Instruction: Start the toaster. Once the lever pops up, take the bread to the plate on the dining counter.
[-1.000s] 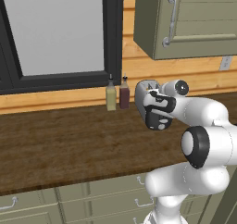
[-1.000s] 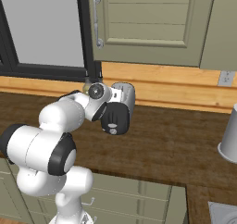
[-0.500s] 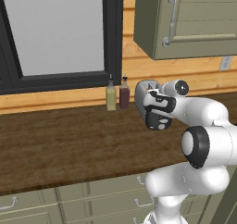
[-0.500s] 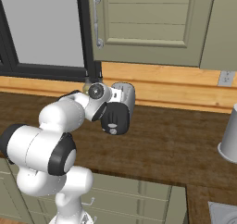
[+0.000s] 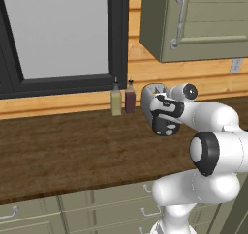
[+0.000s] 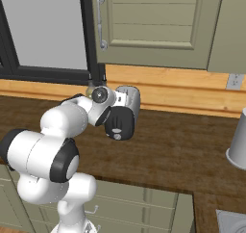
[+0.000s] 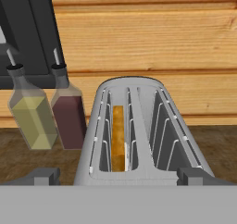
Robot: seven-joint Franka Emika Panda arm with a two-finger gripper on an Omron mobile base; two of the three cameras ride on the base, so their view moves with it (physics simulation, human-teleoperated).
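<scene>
Fingers (image 7: 44, 176) spread wide, one dark tip low at each side of the hand view, nothing between them but air; gripper (image 7: 118, 177) poised just short of the toaster (image 7: 141, 130) and level with its top, no contact visible. Seen along the hand, two long slots running away toward the wall: bread (image 7: 118, 137) standing on edge in the left slot, sunk below the rim, tan face and darker crust showing; right slot holding bare wire guides. Just left of the toaster, two small bottles side by side and touching or nearly so: a yellow-green bottle (image 7: 29, 113) farther out, a dark red bottle (image 7: 69, 108) next to the toaster's shoulder, both upright with thin spouts. Behind them a black window frame (image 7: 32, 31), and across the back a wall of pale wooden boards (image 7: 148, 38). From the left base view, hand (image 5: 166, 116) in front of the toaster (image 5: 149, 95), hiding part of it, the yellow-green bottle (image 5: 116, 100) and the dark red bottle (image 5: 130, 97) at the wall to its left, all on a dark wood-grain counter (image 5: 72, 151) over olive drawers (image 5: 111, 204). From the right base view, toaster (image 6: 129, 98) showing past the white hand (image 6: 118, 123), an olive wall cupboard (image 6: 153, 25) overhead, a grey pot (image 6: 238, 143) at the far right of the counter (image 6: 182, 150). Toaster lever hidden.
</scene>
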